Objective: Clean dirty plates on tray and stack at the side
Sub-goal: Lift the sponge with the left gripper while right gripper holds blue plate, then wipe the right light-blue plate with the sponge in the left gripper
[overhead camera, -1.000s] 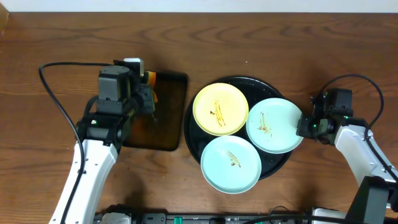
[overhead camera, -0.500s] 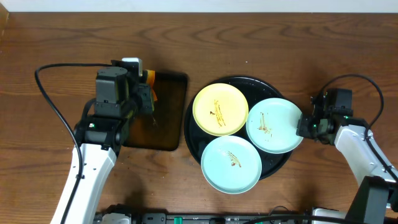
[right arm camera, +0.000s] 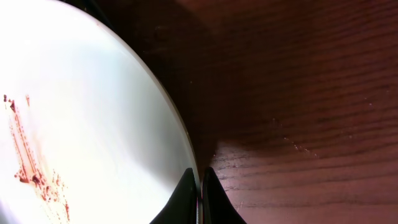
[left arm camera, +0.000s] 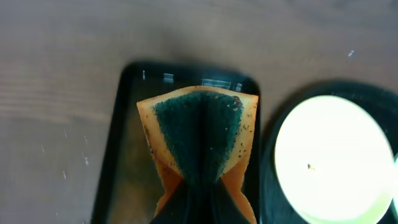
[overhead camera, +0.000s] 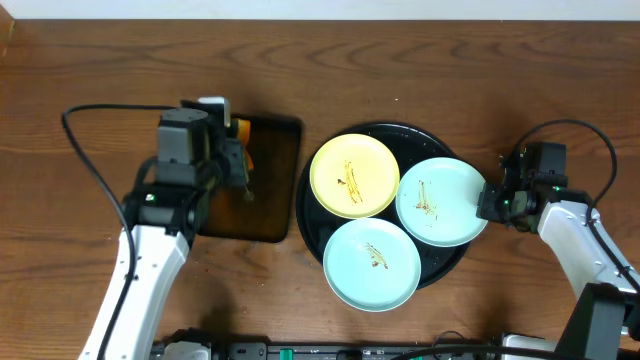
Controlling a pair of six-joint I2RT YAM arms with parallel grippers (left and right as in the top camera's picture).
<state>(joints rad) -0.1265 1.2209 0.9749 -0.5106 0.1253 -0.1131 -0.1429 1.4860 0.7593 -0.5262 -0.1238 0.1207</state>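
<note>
Change over the last second is slight. The left gripper [overhead camera: 238, 160] shifts a little sideways and back above the brown tray [overhead camera: 268, 215], left of table centre. The right gripper [overhead camera: 492, 203] does not move. All three plates [overhead camera: 354, 176] lie smeared on the tray [overhead camera: 306, 222], right of centre, so I judge that wiping has not begun.

Only the left wrist view shows the fingers clamped on a folded sponge [left arm camera: 199, 134]. Only the right wrist view shows the fingers pinched on the right plate's [right arm camera: 93, 112] rim, toward the right edge.
</note>
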